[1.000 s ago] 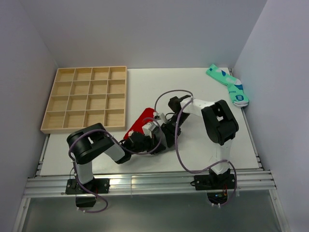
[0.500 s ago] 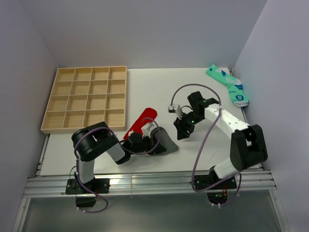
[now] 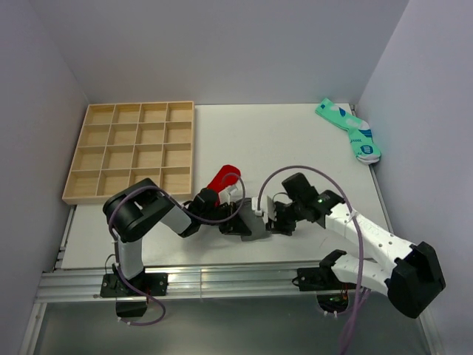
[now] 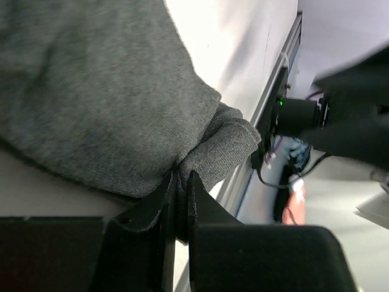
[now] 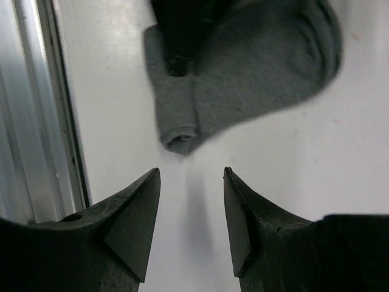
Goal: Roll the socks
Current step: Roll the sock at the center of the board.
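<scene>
The dark grey sock lies near the table's front edge, with one edge partly rolled. My left gripper is shut on a fold of it; in the left wrist view the jaws pinch the grey fabric. The red sock lies just behind, partly under the left arm. My right gripper is open and empty, low, just right of the grey sock. In the right wrist view the gripper faces the sock's rolled end without touching it.
A wooden compartment tray stands at the back left. A pair of mint-green patterned socks lies at the back right corner. The metal rail runs along the table's front edge, close to the grey sock.
My right arm has lifted a little and moved in from mid-table to the grey sock's right side. My left gripper has barely moved, and less of the red sock shows now.
</scene>
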Robot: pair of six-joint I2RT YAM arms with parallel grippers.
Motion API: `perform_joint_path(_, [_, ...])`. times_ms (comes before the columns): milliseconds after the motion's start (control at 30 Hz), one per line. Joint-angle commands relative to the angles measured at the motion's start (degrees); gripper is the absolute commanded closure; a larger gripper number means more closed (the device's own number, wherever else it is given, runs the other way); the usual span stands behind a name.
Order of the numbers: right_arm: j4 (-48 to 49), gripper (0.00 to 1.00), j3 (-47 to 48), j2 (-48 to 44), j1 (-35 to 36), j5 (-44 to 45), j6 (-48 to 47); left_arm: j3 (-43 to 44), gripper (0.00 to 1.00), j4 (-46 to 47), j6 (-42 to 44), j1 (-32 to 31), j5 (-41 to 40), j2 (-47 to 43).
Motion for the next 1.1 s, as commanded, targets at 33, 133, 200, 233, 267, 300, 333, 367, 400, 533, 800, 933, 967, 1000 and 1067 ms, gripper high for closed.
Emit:
perform_joint_path(33, [8.1, 0.47, -4.1, -2.3, 8.8, 5.5, 0.4, 0.2, 1.00, -19.1, 2.3, 3.2, 6.9, 1.4])
perform_joint_path(133, [9.8, 0.48, -4.8, -0.3, 10.7, 5.5, 0.7, 2.2, 1.00, -22.9, 3.3, 4.0, 8.6, 2.0])
perform_joint_path(200, [11.0, 0.48, -5.6, 0.4, 12.3, 6.0, 1.2, 3.6, 1.00, -24.8, 3.6, 4.1, 9.1, 2.8])
perform_joint_path(233, [13.0, 0.48, -6.1, 0.4, 12.9, 7.1, 1.4, 4.0, 1.00, -25.5, 3.8, 4.0, 9.6, 3.1])
perform_joint_path(267, [13.9, 0.48, -7.0, 0.4, 14.4, 8.0, 1.5, 4.6, 1.00, -26.1, 3.9, 4.1, 9.7, 3.5])
perform_joint_path(300, [14.7, 0.48, -7.6, 0.3, 15.3, 8.7, 1.6, 5.3, 1.00, -26.6, 4.1, 4.2, 9.9, 3.7])
perform_joint_path(333, [16.5, 0.47, -8.0, 0.1, 16.0, 9.4, 1.8, 5.6, 1.00, -27.3, 4.2, 4.2, 10.1, 3.9])
perform_joint_path(367, [17.3, 0.47, -9.0, -0.1, 17.4, 10.6, 2.2, 6.0, 1.00, -27.9, 4.3, 4.2, 10.1, 4.2])
perform_joint_path(400, [18.0, 0.47, -9.4, -0.4, 18.2, 11.1, 2.3, 6.6, 1.00, -28.6, 4.6, 4.3, 10.1, 4.2])
perform_joint_path(533, [20.4, 0.47, -10.5, 0.1, 22.0, 13.2, 3.4, 7.6, 1.00, -30.0, 5.3, 4.6, 10.6, 4.6])
perform_joint_path(800, [24.9, 0.49, -11.4, 5.3, 24.6, 16.0, 4.0, 8.0, 1.00, -30.4, 5.7, 4.8, 11.1, 4.4])
perform_joint_path(933, [26.5, 0.58, -11.4, 7.8, 24.6, 16.8, 4.5, 8.4, 1.00, -31.5, 6.2, 4.9, 10.6, 3.6])
perform_joint_path(967, [26.6, 0.62, -11.3, 8.7, 24.5, 16.8, 5.0, 8.5, 1.00, -31.6, 6.5, 4.9, 10.6, 3.0])
perform_joint_path(1000, [26.8, 0.64, -11.2, 9.2, 24.5, 16.7, 5.2, 8.7, 0.99, -31.7, 6.6, 4.9, 10.5, 2.7])
perform_joint_path(1067, [26.8, 0.71, -10.9, 10.4, 24.4, 17.0, 6.0, 8.8, 0.97, -31.7, 7.0, 4.9, 9.5, 1.5])
